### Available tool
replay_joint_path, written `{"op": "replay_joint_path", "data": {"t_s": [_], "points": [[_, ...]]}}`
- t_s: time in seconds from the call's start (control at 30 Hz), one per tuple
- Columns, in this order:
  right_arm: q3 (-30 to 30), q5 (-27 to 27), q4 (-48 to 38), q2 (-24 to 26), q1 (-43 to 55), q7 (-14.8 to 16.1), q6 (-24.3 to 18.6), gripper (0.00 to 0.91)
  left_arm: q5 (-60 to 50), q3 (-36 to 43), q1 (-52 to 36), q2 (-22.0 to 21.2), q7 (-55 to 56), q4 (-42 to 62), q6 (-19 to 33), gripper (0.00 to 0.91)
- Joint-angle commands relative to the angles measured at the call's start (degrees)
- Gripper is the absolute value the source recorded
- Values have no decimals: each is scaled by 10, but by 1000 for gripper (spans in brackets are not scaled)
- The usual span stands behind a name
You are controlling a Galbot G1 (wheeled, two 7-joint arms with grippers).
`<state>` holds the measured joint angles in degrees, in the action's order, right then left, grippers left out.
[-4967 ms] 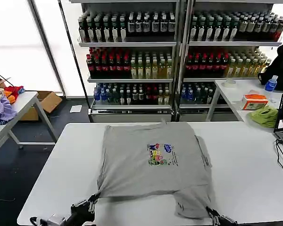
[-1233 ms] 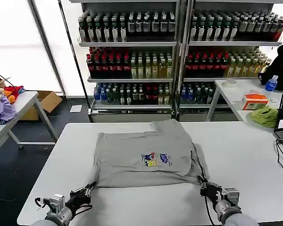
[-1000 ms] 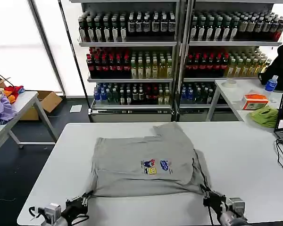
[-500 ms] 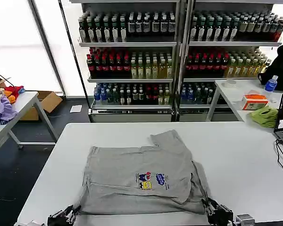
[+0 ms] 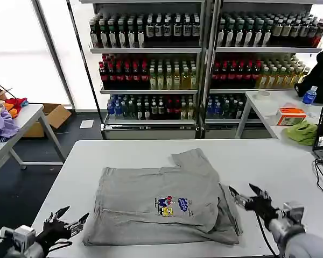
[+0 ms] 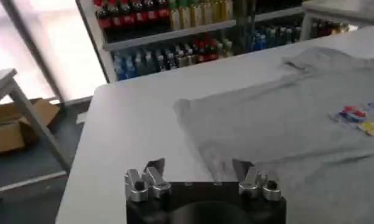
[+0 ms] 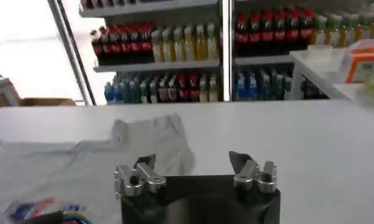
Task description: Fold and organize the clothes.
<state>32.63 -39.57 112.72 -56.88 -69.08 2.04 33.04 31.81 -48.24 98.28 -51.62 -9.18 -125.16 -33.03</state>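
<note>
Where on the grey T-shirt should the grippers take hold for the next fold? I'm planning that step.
Probably the T-shirt's left and right sides, further back than the near edge. That edge is already folded, and the left gripper and right gripper hover open just outside those sides, so each could come in low from its own side.

Both grippers (image 5: 70, 216) (image 5: 246, 192) now off the T-shirt (image 5: 161, 201), fingers spread; hem dropped flat
</note>
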Motion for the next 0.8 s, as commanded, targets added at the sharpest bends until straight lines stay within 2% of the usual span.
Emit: {"op": "replay_joint_path", "data": {"t_s": [0.03, 0.23, 0.5, 0.8], "points": [[-143, 38, -240, -25, 270, 59, 1, 907, 70, 178, -310, 96, -84, 219, 9, 907], [-159, 82, -348, -74, 316, 96, 0, 907, 61, 283, -431, 82, -86, 321, 13, 907], [-175, 116, -447, -120, 373, 104, -12, 907, 39, 388, -558, 46, -90, 428, 32, 907], [-185, 135, -518, -172, 399, 103, -14, 907, 22, 411, -593, 19, -95, 511, 48, 907]]}}
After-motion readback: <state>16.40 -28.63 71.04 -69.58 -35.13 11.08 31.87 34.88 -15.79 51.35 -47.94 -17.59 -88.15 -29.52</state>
